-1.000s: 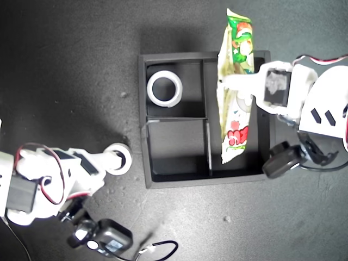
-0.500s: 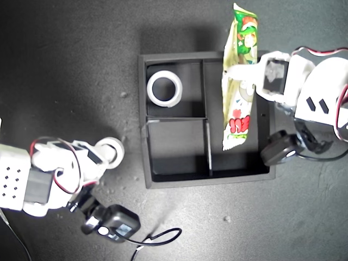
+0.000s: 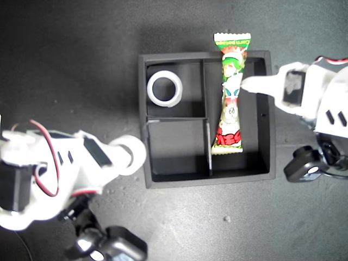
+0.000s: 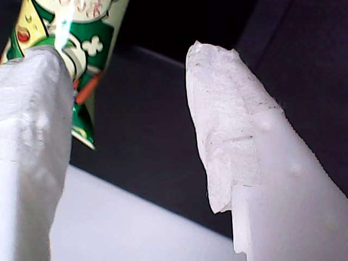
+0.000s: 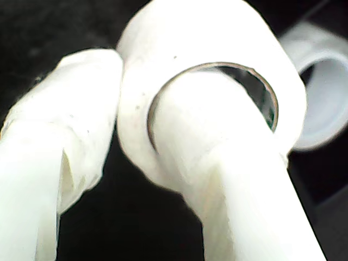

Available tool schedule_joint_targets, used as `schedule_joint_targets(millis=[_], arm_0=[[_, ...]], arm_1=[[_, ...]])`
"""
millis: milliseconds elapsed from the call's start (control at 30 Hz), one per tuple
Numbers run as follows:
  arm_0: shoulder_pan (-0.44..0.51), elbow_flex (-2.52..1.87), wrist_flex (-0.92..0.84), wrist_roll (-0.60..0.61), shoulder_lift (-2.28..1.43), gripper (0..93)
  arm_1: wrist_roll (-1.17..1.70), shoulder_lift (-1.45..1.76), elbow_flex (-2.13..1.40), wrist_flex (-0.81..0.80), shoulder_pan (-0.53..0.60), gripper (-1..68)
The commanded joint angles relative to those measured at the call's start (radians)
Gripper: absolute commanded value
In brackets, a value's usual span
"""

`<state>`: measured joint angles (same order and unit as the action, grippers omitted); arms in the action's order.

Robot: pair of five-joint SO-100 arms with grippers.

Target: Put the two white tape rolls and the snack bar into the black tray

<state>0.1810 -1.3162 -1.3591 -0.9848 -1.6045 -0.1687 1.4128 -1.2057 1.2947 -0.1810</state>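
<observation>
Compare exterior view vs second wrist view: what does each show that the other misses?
Exterior only: the snack bar lying in the tray's long section, its top end over the rim, and my first gripper beside it. Second wrist only: one finger of my second gripper threaded through the held tape roll. Both: the black tray, and the other tape roll.

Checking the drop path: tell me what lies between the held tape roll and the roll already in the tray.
In the exterior view, only the black tray's wall separates the held tape roll from the placed roll.
</observation>
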Motion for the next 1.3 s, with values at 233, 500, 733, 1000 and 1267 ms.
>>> schedule_joint_targets(millis=[233,500,733,1000,1267], arm_0=[[-0.028,0.463,-0.120,0.051,0.373,4.1],[-0.006,0.511,-0.121,0.026,0.417,4.7],[-0.003,0.606,-0.178,0.012,0.505,16.7],[-0.008,0.847,-0.471,-0.011,0.492,12.7],[-0.137,0.284,-0.442,-0.012,-0.006,4.6]], arm_1=[[-0.397,0.488,-0.382,-0.025,-0.083,-0.2],[-0.466,0.784,-0.653,-0.080,-0.109,-0.2],[-0.477,0.802,-0.712,-0.103,-0.095,-0.2],[-0.545,0.904,-0.784,-0.083,-0.109,-0.3],[-0.822,1.304,-1.108,-0.110,-0.133,-0.3]])
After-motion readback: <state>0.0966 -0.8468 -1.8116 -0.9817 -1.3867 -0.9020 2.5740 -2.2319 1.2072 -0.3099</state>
